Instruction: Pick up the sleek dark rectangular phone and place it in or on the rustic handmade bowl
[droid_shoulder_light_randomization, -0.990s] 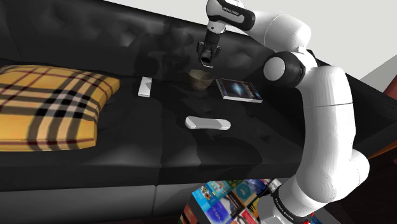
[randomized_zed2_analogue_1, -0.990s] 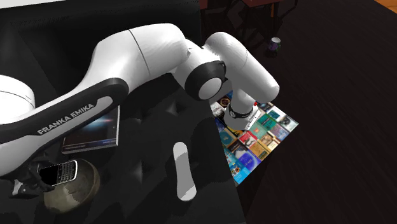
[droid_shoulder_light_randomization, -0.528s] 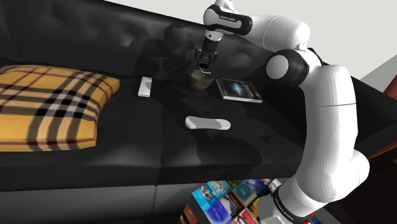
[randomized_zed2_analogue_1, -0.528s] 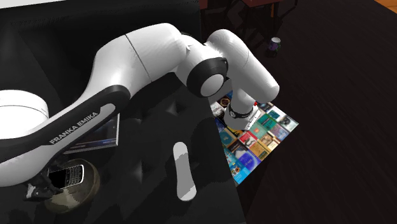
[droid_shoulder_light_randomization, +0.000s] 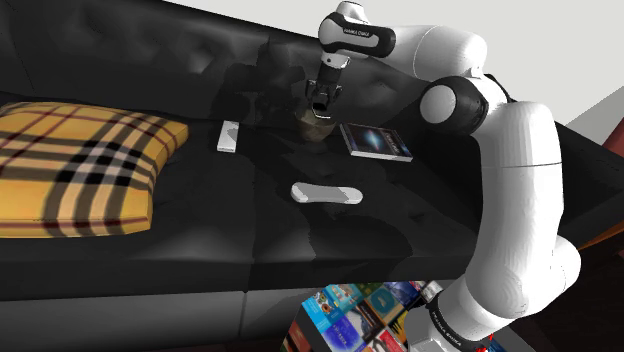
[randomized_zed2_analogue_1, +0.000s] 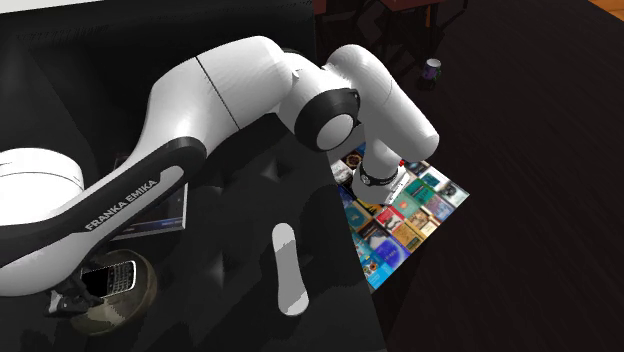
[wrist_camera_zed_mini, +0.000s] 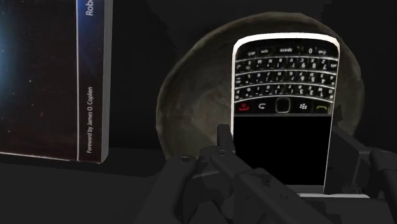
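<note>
Phone (wrist_camera_zed_mini: 285, 95) clasped over the bowl (wrist_camera_zed_mini: 191, 89) on the black sofa (droid_shoulder_light_randomization: 150, 270).

In the shoulder view the white arm (droid_shoulder_light_randomization: 515, 190) rises from the stand at lower right, bends at a high elbow and reaches left to the far part of the seat, where the wrist turns down and the hand points at the bowl. The black fingers (wrist_camera_zed_mini: 343, 153) are closed on the phone's lower half, one on each long edge, keypad end toward the bowl. The phone appears to sit just inside the bowl's rim, though contact cannot be judged. A dark book (droid_shoulder_light_randomization: 376, 141) lies just right of the bowl, a long white object (droid_shoulder_light_randomization: 325, 192) nearer, and a plaid pillow (droid_shoulder_light_randomization: 70, 175) far left.
</note>
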